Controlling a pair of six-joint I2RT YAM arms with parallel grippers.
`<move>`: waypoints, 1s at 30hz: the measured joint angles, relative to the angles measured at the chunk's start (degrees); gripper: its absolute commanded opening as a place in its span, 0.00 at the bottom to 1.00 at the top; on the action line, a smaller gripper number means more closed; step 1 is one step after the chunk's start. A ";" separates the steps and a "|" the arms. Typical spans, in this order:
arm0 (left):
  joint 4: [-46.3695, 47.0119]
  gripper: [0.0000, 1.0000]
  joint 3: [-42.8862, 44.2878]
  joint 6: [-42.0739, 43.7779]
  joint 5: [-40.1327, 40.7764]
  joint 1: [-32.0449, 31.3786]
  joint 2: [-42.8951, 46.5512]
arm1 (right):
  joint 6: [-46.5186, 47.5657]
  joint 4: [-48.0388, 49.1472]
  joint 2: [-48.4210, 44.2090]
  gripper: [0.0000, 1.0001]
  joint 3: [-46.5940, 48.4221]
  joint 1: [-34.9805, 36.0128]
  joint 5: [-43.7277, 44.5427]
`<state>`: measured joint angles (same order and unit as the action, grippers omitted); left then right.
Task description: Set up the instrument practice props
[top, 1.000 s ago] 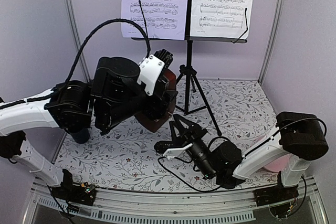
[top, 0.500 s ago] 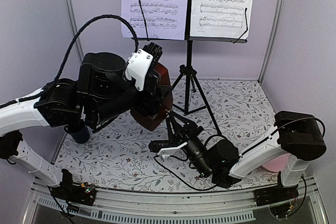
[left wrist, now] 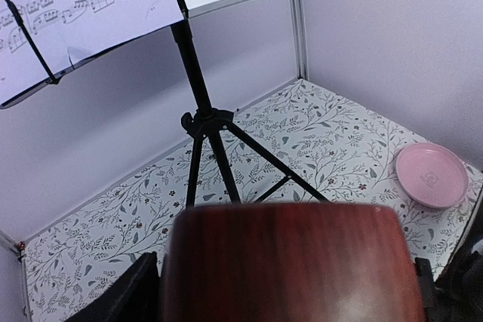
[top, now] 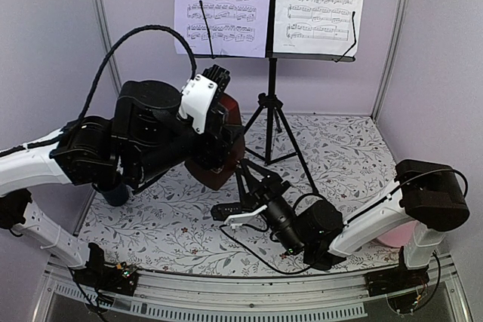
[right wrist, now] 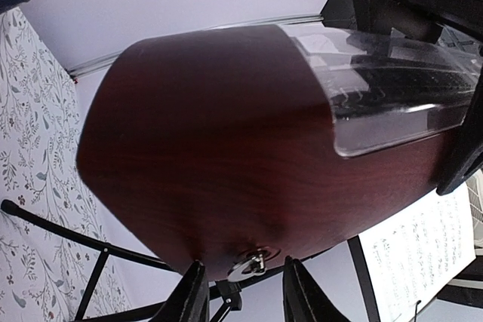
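Observation:
The black tripod music stand (top: 272,88) stands at the back with two white sheets of printed music (top: 223,5) (top: 321,4) on its desk. My left gripper (top: 220,122) is shut on the dark-red wooden metronome (top: 217,165) and holds it tilted above the table. In the left wrist view the metronome (left wrist: 287,262) fills the bottom. My right gripper (right wrist: 245,295) is open just below the metronome (right wrist: 219,148), its fingers (right wrist: 192,295) on either side of the metal winding key (right wrist: 253,262), not touching it.
A dark blue mug (top: 117,192) stands at the left, mostly hidden under my left arm. A pink plate (left wrist: 432,175) lies at the right near the wall. The stand's tripod legs (left wrist: 260,164) spread over the floral mat.
My left arm has swung the metronome left and slightly up. My right gripper has followed it left and now sits close to its winding key.

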<state>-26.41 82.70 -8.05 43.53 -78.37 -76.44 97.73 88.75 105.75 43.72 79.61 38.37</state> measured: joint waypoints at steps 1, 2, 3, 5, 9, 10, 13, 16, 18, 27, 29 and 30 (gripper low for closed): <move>-0.13 0.21 -0.07 -0.11 -0.07 0.00 0.00 | 0.07 0.02 -0.04 0.35 0.26 0.09 -0.09; -0.26 0.20 -0.13 -0.17 -0.13 0.00 0.00 | 0.17 0.02 -0.04 0.34 0.42 0.17 -0.20; -0.37 0.20 -0.17 -0.20 -0.13 0.00 0.00 | 0.28 0.02 -0.04 0.33 0.61 0.24 -0.35; -0.57 0.21 -0.17 -0.20 -0.11 0.00 0.00 | 0.63 0.02 -0.04 0.32 0.83 0.33 -0.59; -0.61 0.20 -0.20 -0.28 -0.11 0.00 0.00 | 1.16 0.00 -0.04 0.26 0.90 0.33 -0.81; -0.57 0.20 -0.20 -0.35 -0.09 0.00 0.00 | 1.31 0.00 -0.04 0.22 0.90 0.33 -0.81; -0.48 0.20 -0.20 -0.57 0.00 0.00 0.00 | 1.64 -0.02 -0.04 0.13 0.90 0.33 -1.01; -0.50 0.21 -0.20 -0.66 0.11 0.00 0.00 | 2.03 0.00 -0.15 0.12 0.90 0.39 -1.11; -0.55 0.20 -0.20 -0.70 0.17 0.00 0.00 | 2.25 0.02 -0.50 0.20 0.90 0.59 -1.14; -0.57 0.21 -0.20 -1.18 -0.20 0.04 0.00 | 2.14 0.07 -2.21 0.34 -0.09 0.63 -1.36; -0.57 0.20 -0.20 -1.16 -0.39 0.07 0.00 | 2.10 0.09 -2.21 0.35 -0.20 0.63 -1.38; -0.57 0.20 -0.20 -1.16 -0.42 0.04 0.00 | 2.08 0.09 -2.21 0.35 -0.20 0.63 -1.38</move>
<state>-26.98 82.50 -9.21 43.11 -78.32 -76.44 99.81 88.84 103.55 43.53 80.25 36.99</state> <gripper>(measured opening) 0.682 0.343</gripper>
